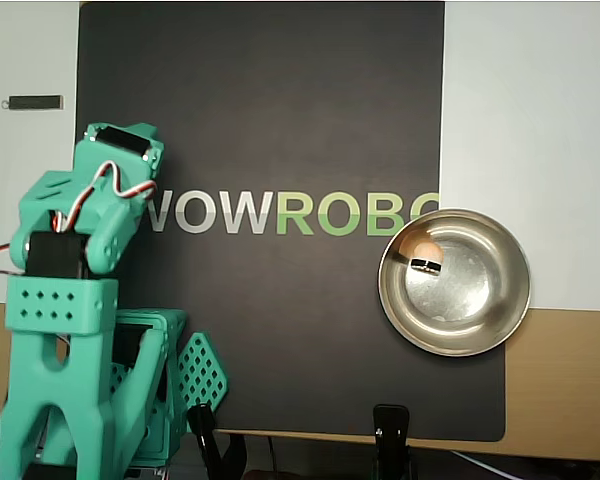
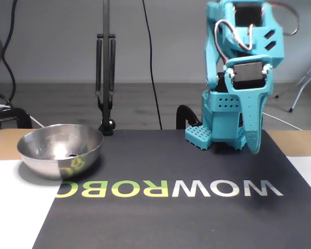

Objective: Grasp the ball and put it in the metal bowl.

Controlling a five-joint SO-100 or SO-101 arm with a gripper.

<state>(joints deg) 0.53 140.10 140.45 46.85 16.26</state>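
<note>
Here the ball (image 1: 418, 247) is seen resting inside the metal bowl (image 1: 500, 310), against its upper-left inner wall in the overhead view. The bowl is set on the right edge of the dark mat (image 1: 280, 110), overlapping the printed lettering (image 1: 280, 212). The gripper (image 2: 253, 148) is held well apart from the bowl, folded back above the arm's base (image 2: 217, 136), fingers pointing down and pressed together, nothing held.

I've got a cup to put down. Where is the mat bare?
Bare: the black mat above the lettering, and below it between arm and bowl. Crowded: the arm's corner.
</note>
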